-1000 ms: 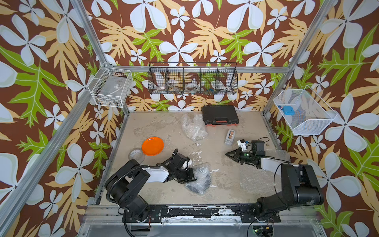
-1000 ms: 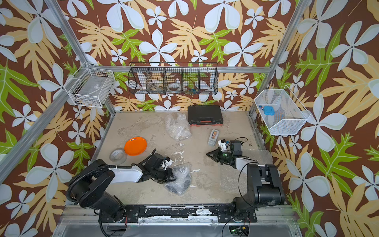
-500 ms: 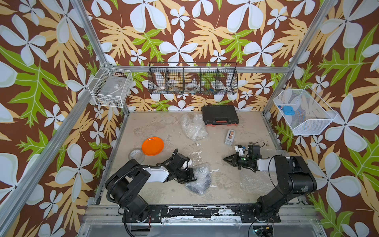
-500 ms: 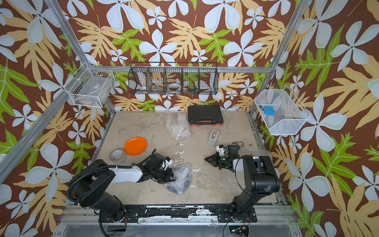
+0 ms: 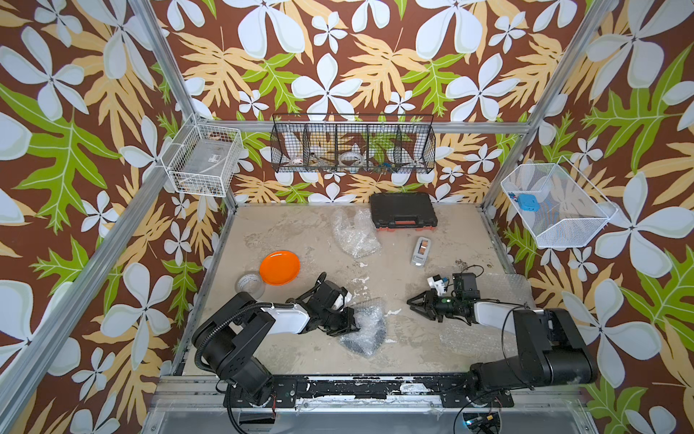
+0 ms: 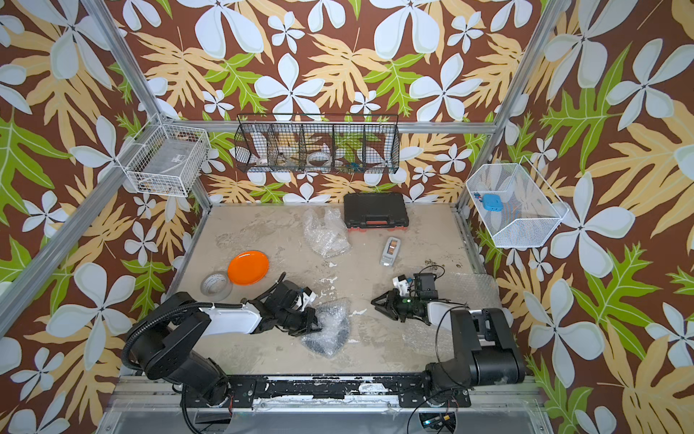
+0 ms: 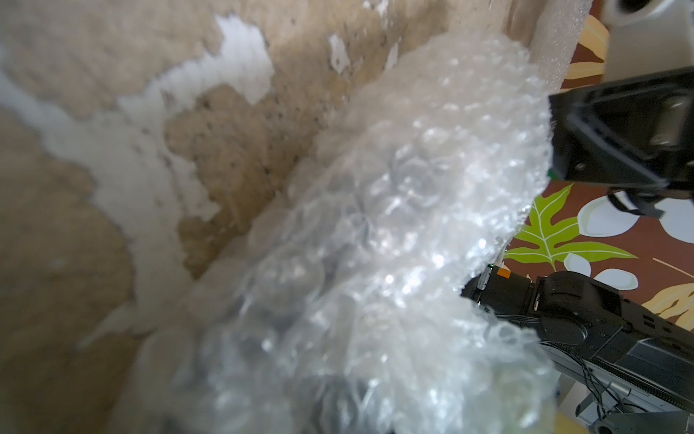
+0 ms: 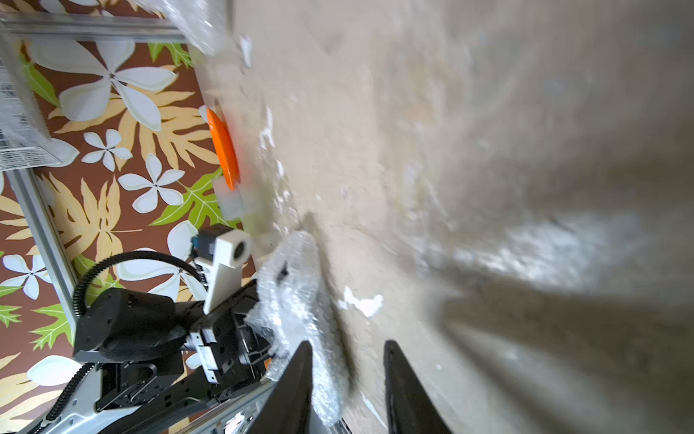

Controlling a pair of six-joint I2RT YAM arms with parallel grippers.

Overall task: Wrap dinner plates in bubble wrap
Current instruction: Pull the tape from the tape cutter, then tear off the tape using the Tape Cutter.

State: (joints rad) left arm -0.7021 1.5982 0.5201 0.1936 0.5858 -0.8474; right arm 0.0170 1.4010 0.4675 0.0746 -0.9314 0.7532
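A worn beige table (image 5: pixel 300 233) enclosed by floral wallpaper (image 5: pixel 338 56), shown in both top views. The left gripper (image 5: pixel 352 326), jaws closed, pinches the 9 o'clock edge of the wrap (image 5: pixel 370 317) bunched over the black plate (image 5: pixel 356 344), which lies near the table's 6 o'clock edge. The right gripper (image 5: pixel 413 303) sits at 3 o'clock from the black plate, apart from it; its fingers (image 8: pixel 300 379) stand parted and empty in the right wrist view. At 10 o'clock from the left gripper lies the orange plate (image 5: pixel 279 267), bare and flat, with a tape roll (image 5: pixel 251 284) just beside its 8 o'clock rim. A flat sheet (image 5: pixel 503 285) of bubble wrap lies under the right arm at the table's 4 o'clock edge. Crumpled wrap (image 5: pixel 355 235) rests at 12 o'clock from the black plate. A black case (image 5: pixel 402 210) sits at the table's 1 o'clock edge, and a grey device (image 5: pixel 421 250) lies between it and the right gripper.
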